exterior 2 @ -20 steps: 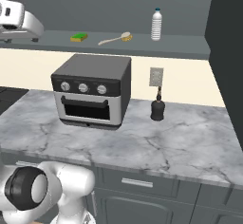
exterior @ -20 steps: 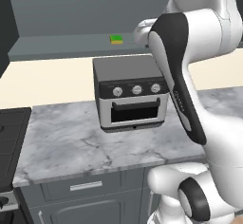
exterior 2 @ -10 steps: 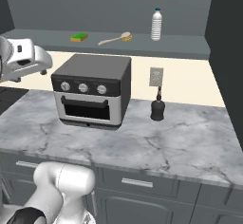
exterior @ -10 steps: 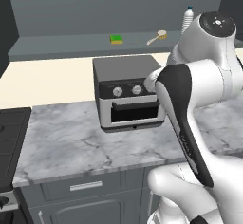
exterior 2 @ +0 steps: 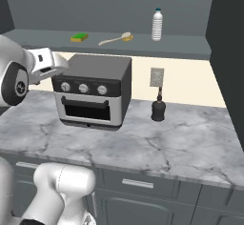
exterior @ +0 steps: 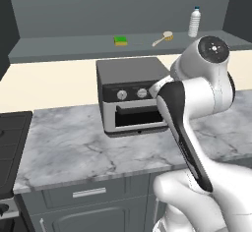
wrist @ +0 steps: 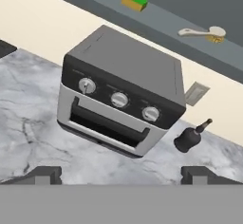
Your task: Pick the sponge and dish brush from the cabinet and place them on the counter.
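My gripper [wrist: 121, 173] hangs with its jaws spread wide and nothing between them, the two tips standing far apart low in the hand view. Since a second ago my arm has swung down and across: it covered the shelf from the left base camera then, and now the shelf shows plainly. The sponge [wrist: 135, 1] lies on the cabinet [exterior: 59, 46] shelf, well above and ahead of my gripper, to its left. The dish brush [wrist: 203, 32] lies on the same shelf off to its right, apart from the sponge; neither appears to have moved. The toaster oven [wrist: 123, 88] sits on the counter [wrist: 28, 123] straight ahead of my tips, a small dark bottle [wrist: 191, 136] just beside it.
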